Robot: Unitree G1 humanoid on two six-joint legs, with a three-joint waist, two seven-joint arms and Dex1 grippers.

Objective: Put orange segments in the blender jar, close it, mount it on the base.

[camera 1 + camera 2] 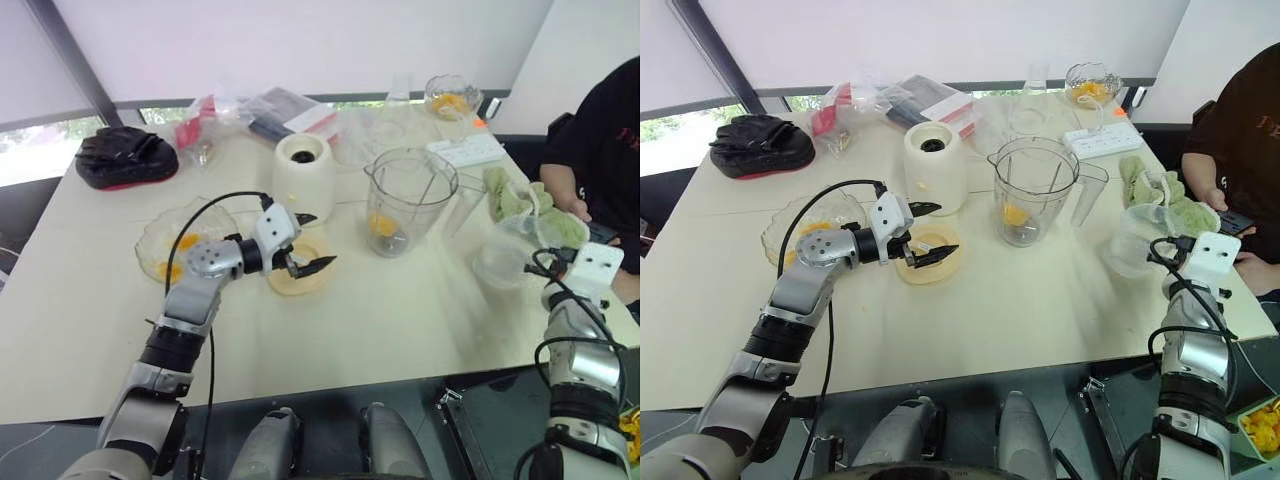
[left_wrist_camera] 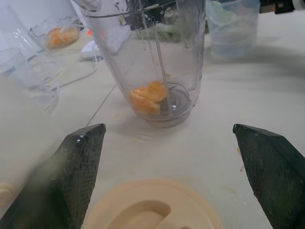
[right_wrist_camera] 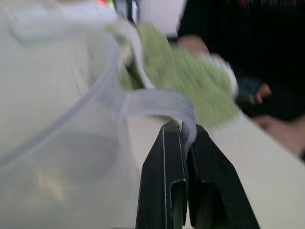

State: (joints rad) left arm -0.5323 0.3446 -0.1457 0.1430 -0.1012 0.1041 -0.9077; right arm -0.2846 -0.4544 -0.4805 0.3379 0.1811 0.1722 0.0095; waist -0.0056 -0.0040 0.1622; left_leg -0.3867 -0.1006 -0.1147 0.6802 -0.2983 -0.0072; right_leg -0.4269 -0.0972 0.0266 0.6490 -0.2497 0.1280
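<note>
Left gripper wide open, both black fingers spread apart above the flat beige lid, which lies on the table. Just beyond it stands the blender jar, upright, with orange segments inside, resting beside the metal blade. Clear containers further back.

On the tabletop, the base stands left of the blender jar, which holds orange segments. A lid lies before the base, a glass bowl left of it.
</note>
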